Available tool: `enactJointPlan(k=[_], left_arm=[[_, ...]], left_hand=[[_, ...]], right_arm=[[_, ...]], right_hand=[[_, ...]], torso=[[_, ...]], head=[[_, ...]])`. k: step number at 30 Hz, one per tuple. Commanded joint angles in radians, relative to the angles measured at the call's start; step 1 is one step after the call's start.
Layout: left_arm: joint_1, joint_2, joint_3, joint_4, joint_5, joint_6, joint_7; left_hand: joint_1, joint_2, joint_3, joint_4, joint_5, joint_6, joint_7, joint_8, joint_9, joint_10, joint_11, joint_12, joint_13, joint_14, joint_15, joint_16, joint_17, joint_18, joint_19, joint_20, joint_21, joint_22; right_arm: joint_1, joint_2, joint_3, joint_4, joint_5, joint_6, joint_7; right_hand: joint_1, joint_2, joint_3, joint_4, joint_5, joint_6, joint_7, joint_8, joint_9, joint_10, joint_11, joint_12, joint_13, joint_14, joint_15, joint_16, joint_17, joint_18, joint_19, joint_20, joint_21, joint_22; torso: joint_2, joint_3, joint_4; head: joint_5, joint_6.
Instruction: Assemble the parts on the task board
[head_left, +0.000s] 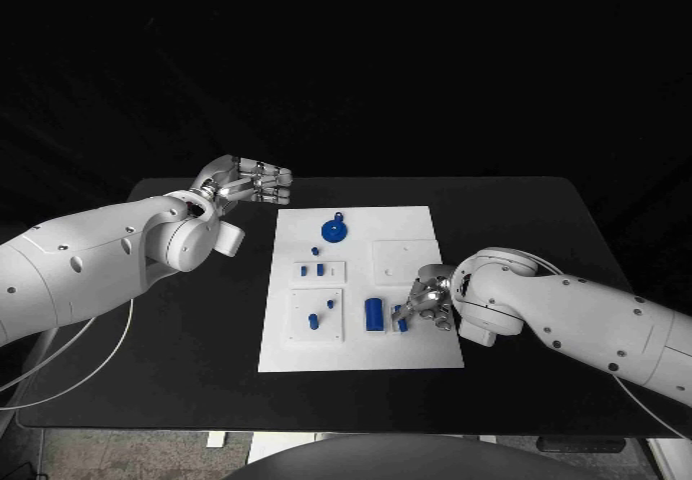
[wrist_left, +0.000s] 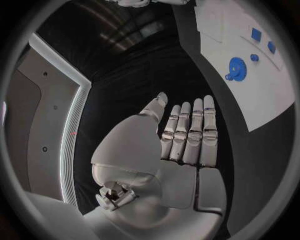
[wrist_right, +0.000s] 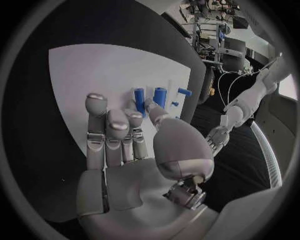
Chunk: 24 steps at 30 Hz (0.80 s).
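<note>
The black table (head_left: 534, 215) carries the white task board (head_left: 408, 222) at its middle. The left hand (head_left: 248, 182) hangs off the board's far left corner, well apart from the parts; its wrist view shows flat, side-by-side fingers (wrist_left: 190, 132) holding nothing. The right hand (head_left: 428, 300) — much the nearer — sits over the board's near right part, just beside the blue cylinder (head_left: 374, 313) lying on its side. Its fingers (wrist_right: 115, 132) curl loosely and seem empty. The blue gear (head_left: 333, 232) lies farther up the board.
</note>
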Motion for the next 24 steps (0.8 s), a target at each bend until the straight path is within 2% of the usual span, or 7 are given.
enactJointPlan(k=[1, 15, 18, 19, 21, 22, 24], left_arm=[[0.000, 0.001, 0.000, 0.002, 0.003, 0.017, 0.004], [0.000, 0.000, 0.000, 0.002, 0.003, 0.018, 0.003], [0.000, 0.000, 0.000, 0.002, 0.003, 0.018, 0.003], [0.000, 0.000, 0.000, 0.002, 0.003, 0.018, 0.003], [0.000, 0.000, 0.000, 0.002, 0.003, 0.019, 0.002], [0.000, 0.000, 0.000, 0.002, 0.003, 0.019, 0.002], [0.000, 0.000, 0.000, 0.002, 0.003, 0.019, 0.002]], left_hand=[[-0.005, 0.007, 0.001, 0.005, -0.003, -0.005, -0.001, -0.004, 0.000, -0.007, 0.001, -0.002, -0.001, -0.001, 0.006, -0.004, 0.000, -0.004, 0.000, 0.005, 0.000, -0.002], [-0.005, 0.007, 0.001, 0.005, -0.003, -0.005, -0.001, -0.004, 0.000, -0.007, 0.001, -0.002, -0.001, -0.001, 0.006, -0.004, 0.000, -0.004, 0.000, 0.005, 0.000, -0.002], [-0.005, 0.007, 0.000, 0.007, -0.004, -0.006, -0.001, -0.004, 0.000, -0.007, 0.002, -0.002, -0.001, 0.000, 0.006, -0.004, 0.000, -0.004, 0.000, 0.005, 0.000, -0.002], [-0.005, 0.007, 0.000, 0.007, -0.004, -0.006, -0.001, -0.004, 0.000, -0.007, 0.002, -0.002, -0.001, 0.000, 0.006, -0.004, 0.000, -0.004, 0.000, 0.005, 0.000, -0.002], [-0.005, 0.007, 0.000, 0.007, -0.004, -0.006, -0.001, -0.004, 0.000, -0.007, 0.002, -0.002, -0.001, 0.000, 0.006, -0.004, 0.000, -0.004, 0.000, 0.005, 0.000, -0.002], [-0.005, 0.007, 0.000, 0.007, -0.004, -0.006, -0.001, -0.004, 0.000, -0.007, 0.002, -0.002, -0.001, 0.000, 0.006, -0.004, 0.000, -0.004, 0.000, 0.005, 0.000, -0.002], [-0.006, 0.007, 0.000, 0.008, -0.004, -0.007, -0.001, -0.004, 0.000, -0.007, 0.002, -0.002, -0.001, -0.001, 0.006, -0.004, 0.000, -0.004, 0.000, 0.005, 0.000, -0.002]], right_arm=[[-0.001, 0.003, -0.001, -0.003, -0.011, 0.005, -0.002], [-0.001, 0.008, -0.008, -0.010, -0.011, 0.006, 0.003], [-0.001, 0.008, -0.009, -0.008, -0.011, 0.004, 0.006], [-0.001, 0.008, -0.010, -0.008, -0.011, 0.003, 0.007], [-0.001, 0.008, -0.010, -0.007, -0.011, 0.001, 0.010], [-0.001, 0.008, -0.011, -0.006, -0.011, -0.001, 0.012], [-0.001, 0.008, -0.011, -0.006, -0.011, -0.003, 0.014]], right_hand=[[0.005, 0.003, -0.003, -0.001, 0.001, 0.003, 0.001, -0.003, 0.000, 0.003, 0.000, -0.004, 0.000, 0.000, -0.003, -0.003, 0.001, -0.019, 0.049, -0.002, -0.004, -0.001], [-0.005, -0.003, -0.016, 0.007, -0.006, 0.002, 0.001, -0.003, -0.001, 0.002, 0.000, -0.005, 0.000, 0.000, -0.003, -0.005, 0.000, -0.018, 0.049, -0.002, -0.005, -0.002], [-0.012, -0.008, -0.045, 0.020, 0.005, 0.002, 0.002, -0.003, -0.001, 0.002, 0.001, -0.004, 0.000, 0.000, -0.003, -0.006, -0.001, -0.018, 0.049, -0.001, -0.007, -0.003], [-0.014, -0.008, -0.056, 0.025, -0.007, 0.001, 0.003, -0.003, -0.001, 0.002, 0.001, -0.005, 0.000, 0.000, -0.003, -0.006, -0.001, -0.017, 0.049, -0.001, -0.008, -0.003], [-0.009, -0.007, -0.094, 0.044, -0.019, 0.000, 0.003, -0.003, -0.001, 0.002, 0.002, -0.005, 0.001, 0.000, -0.003, -0.006, 0.000, -0.016, 0.049, -0.001, -0.008, -0.003], [0.001, -0.005, -0.142, 0.067, -0.020, -0.002, 0.004, -0.003, -0.001, 0.002, 0.003, -0.005, 0.001, 0.000, -0.002, -0.007, 0.000, -0.016, 0.049, -0.001, -0.008, -0.002], [-0.010, -0.012, -0.162, 0.077, -0.017, -0.004, 0.006, -0.003, -0.001, 0.001, 0.003, -0.006, 0.000, 0.000, -0.002, -0.008, -0.001, -0.015, 0.049, 0.000, -0.009, -0.003]], torso=[[0.000, -0.0001, 0.0003], [0.000, 0.0004, -0.0001], [0.000, 0.0005, -0.0001], [0.000, 0.0003, -0.0003], [0.000, 0.0003, -0.0005], [0.000, 0.0003, -0.0007], [0.000, 0.0003, -0.0009]], head=[[0.002, -0.001], [0.006, -0.004], [0.006, -0.004], [0.007, -0.004], [0.007, -0.005], [0.008, -0.005], [0.008, -0.005]])
